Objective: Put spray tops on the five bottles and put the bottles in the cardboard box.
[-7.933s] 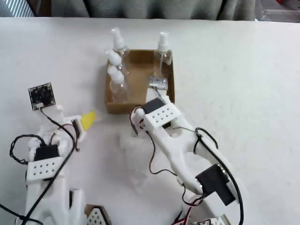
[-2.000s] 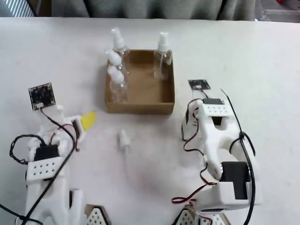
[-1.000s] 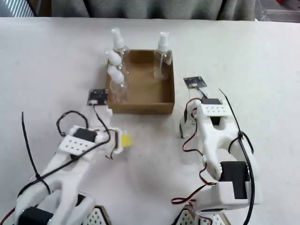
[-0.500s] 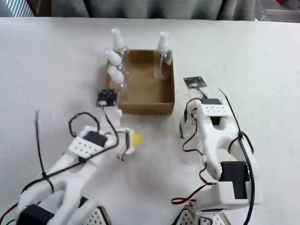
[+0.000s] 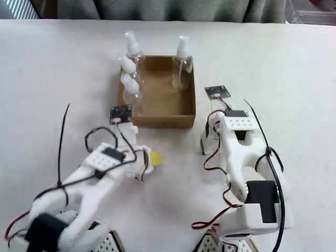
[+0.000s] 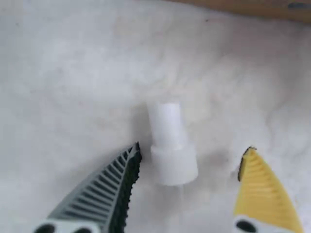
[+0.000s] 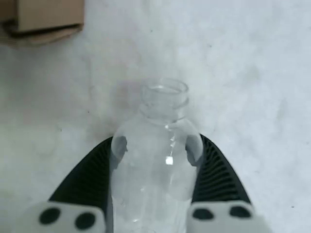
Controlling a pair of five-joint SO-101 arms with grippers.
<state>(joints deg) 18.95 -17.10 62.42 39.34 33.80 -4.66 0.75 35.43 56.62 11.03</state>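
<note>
**A:** Spread fingers of the left gripper, one on either side of the spray top, touching neither. Top down on the table, apparently on its side, just in front of the cardboard box. Likeliest failure from here?

**B:** Closing off-centre. Top nearer the dark finger than the yellow finger, hence a push before a pinch, and a smooth round cap rolling or squirting out sideways. Alternatively, a grip on the wide collar rather than the narrow stem, leaving the top tilted and hard to seat.

**A:** And at the other arm?

**B:** Right gripper clamped on the open-necked bottle, held near the box's front corner, mouth uncapped. Clear, slick plastic, probably prone to twisting or sliding between the jaws under the press of capping. Dip tube too faint to confirm; if present, liable to miss the narrow mouth and buckle on the rim.

**A:** Any hazard at the box itself?

**B:** Four capped bottles upright inside, crowded along the far and left walls. Tall and light by the look of them, so easily toppled by a careless lowering of the fifth.
</note>
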